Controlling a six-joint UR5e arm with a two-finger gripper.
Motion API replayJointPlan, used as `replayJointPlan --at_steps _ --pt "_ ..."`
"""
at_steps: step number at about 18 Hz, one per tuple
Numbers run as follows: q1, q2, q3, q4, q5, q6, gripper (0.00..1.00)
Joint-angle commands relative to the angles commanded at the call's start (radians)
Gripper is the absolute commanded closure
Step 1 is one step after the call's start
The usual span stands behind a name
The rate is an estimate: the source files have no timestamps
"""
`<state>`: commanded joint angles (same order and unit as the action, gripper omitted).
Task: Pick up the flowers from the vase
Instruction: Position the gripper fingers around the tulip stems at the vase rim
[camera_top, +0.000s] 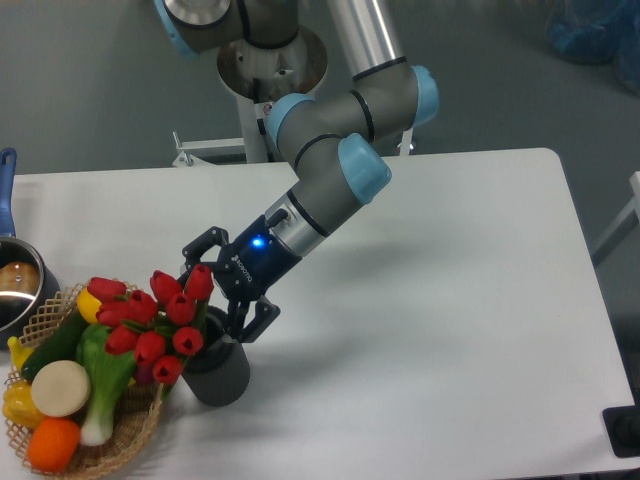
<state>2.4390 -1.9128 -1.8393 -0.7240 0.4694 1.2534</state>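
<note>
In the fixed camera view, the gripper (222, 290) hangs with its jaws spread wide and nothing between them, just beside the top of the flowers (160, 318), which lean leftward out of the dark vase (222, 372) at the table's (450, 330) front left. A wicker basket (120, 432) of vegetables sits against the vase. The likely risk: closing only on the nearest bud rather than the stems, or nudging the vase over.

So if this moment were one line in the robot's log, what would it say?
stage: reaching | tool: open, at the vase's mouth beside the flowers | flowers: in vase, leaning left, not gripped | vase: upright
</note>
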Motion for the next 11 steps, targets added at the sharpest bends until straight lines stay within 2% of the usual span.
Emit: replayJointPlan --at_steps 4,11 --pt "-0.002 -0.015 0.032 0.002 0.0 -0.057 0.0" --pt "-0.015 -0.022 0.032 0.002 0.0 -0.057 0.0"
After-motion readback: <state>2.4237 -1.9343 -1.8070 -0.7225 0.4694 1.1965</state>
